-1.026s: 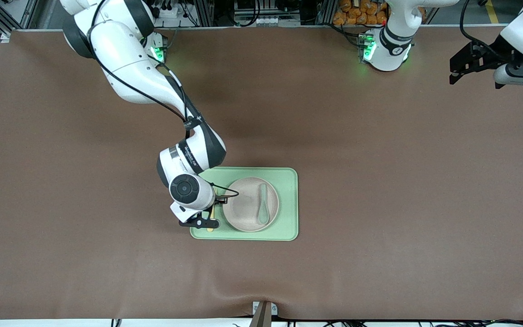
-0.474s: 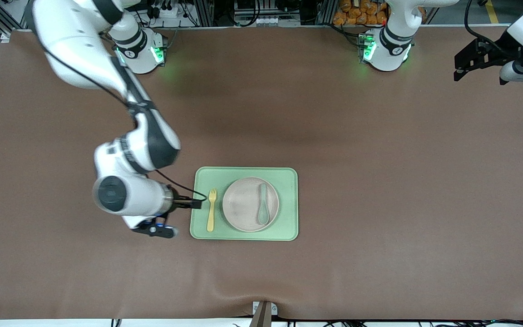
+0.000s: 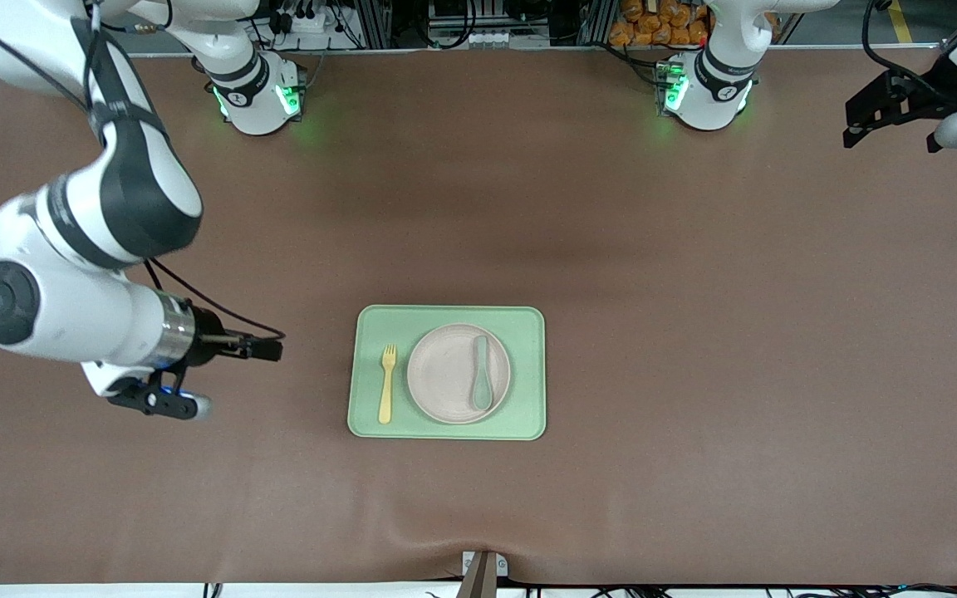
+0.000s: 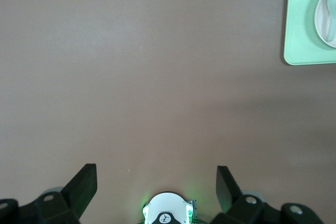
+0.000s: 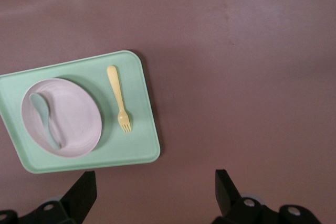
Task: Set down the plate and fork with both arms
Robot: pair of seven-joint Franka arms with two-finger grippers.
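The off-white plate point(image 3: 450, 375) point(image 5: 73, 116) lies on a light green tray point(image 3: 528, 332) point(image 5: 140, 129) mid-table, with a grey-green spoon point(image 3: 481, 375) point(image 5: 44, 120) on it. The pale yellow fork point(image 3: 386, 383) point(image 5: 119, 98) lies flat on the tray beside the plate, toward the right arm's end. My right gripper point(image 3: 159, 403) point(image 5: 155, 190) hangs open and empty over bare mat, off the tray's edge at the right arm's end. My left gripper point(image 3: 881, 116) point(image 4: 156, 182) is open and empty, waiting over the left arm's end of the table.
A brown mat point(image 3: 694, 332) covers the table. The arm bases point(image 3: 258, 91) point(image 3: 707, 91) with green lights stand along the table's farthest edge. The left wrist view shows a corner of the tray point(image 4: 302, 30) and the left arm's base point(image 4: 167, 214).
The right gripper opened and left the fork on the tray beside the plate, then drew away toward the right arm's end. The left gripper drifted slightly outward.
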